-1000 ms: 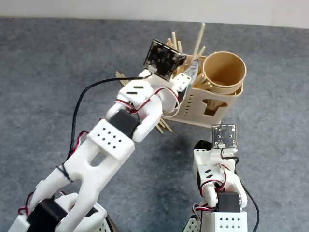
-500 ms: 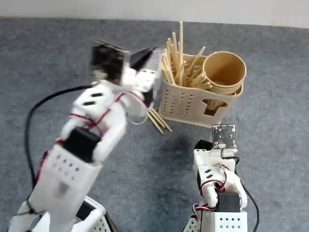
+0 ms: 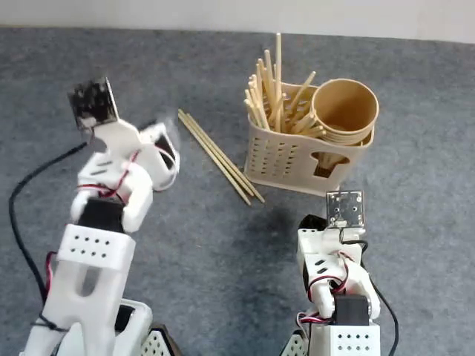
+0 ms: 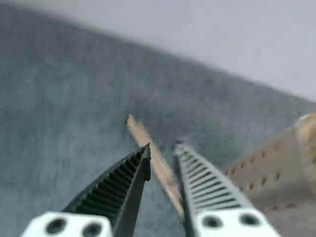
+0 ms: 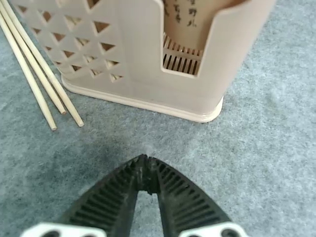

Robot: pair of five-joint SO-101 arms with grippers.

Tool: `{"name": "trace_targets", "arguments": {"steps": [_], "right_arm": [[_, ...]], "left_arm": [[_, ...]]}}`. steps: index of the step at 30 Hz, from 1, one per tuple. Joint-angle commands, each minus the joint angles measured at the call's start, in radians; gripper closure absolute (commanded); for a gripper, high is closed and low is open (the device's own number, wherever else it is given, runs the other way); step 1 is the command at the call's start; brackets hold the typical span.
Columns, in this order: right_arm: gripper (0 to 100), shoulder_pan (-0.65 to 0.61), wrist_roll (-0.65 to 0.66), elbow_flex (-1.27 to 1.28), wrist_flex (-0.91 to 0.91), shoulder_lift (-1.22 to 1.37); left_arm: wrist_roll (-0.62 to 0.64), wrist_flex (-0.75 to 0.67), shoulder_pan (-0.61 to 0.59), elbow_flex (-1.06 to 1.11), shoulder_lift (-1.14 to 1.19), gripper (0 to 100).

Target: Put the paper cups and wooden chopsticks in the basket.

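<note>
A beige basket (image 3: 286, 159) stands on the grey carpet with stacked paper cups (image 3: 345, 107) in one compartment and several wooden chopsticks (image 3: 274, 89) upright in the other. Three loose chopsticks (image 3: 219, 156) lie slanted on the carpet beside it. My left gripper (image 3: 169, 137) hovers just left of their far ends, open with nothing held; through its wrist view (image 4: 162, 149) the loose chopsticks lie below the gap. My right gripper (image 5: 143, 163) is shut and empty, low in front of the basket (image 5: 138, 64), with the chopstick ends (image 5: 37, 79) off to its side.
Grey carpet (image 3: 89, 67) covers the table up to a pale wall at the far edge. The right arm (image 3: 334, 274) sits close in front of the basket. Open carpet lies to the left and far right.
My left arm has swung left, away from the basket, leaving chopsticks standing in it. It now hangs over the carpet by the loose chopsticks. The right arm has not moved.
</note>
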Motion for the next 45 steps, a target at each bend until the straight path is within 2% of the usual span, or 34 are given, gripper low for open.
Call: {"name": "trace_targets", "arguments": {"steps": [1,7,16,25,31,45], "right_arm": [[99.3,0.01,-0.003,0.154,-0.015,-0.016],[99.3,0.01,-0.003,0.154,-0.015,-0.016],[99.3,0.01,-0.003,0.154,-0.015,-0.016],[99.3,0.01,-0.003,0.154,-0.015,-0.016],[99.3,0.039,-0.003,0.154,-0.015,-0.016],[99.3,0.041,-0.003,0.154,-0.015,-0.016]], "left_arm": [[0.143,-0.08,-0.008,0.124,-0.016,75],[0.146,-0.137,0.019,0.131,0.131,76],[0.147,-0.138,0.107,-0.188,0.65,77],[0.149,-0.135,0.105,-0.463,1.038,77],[0.201,-0.135,0.104,-0.503,1.092,77],[0.216,-0.14,0.104,-0.504,1.121,77]]}}
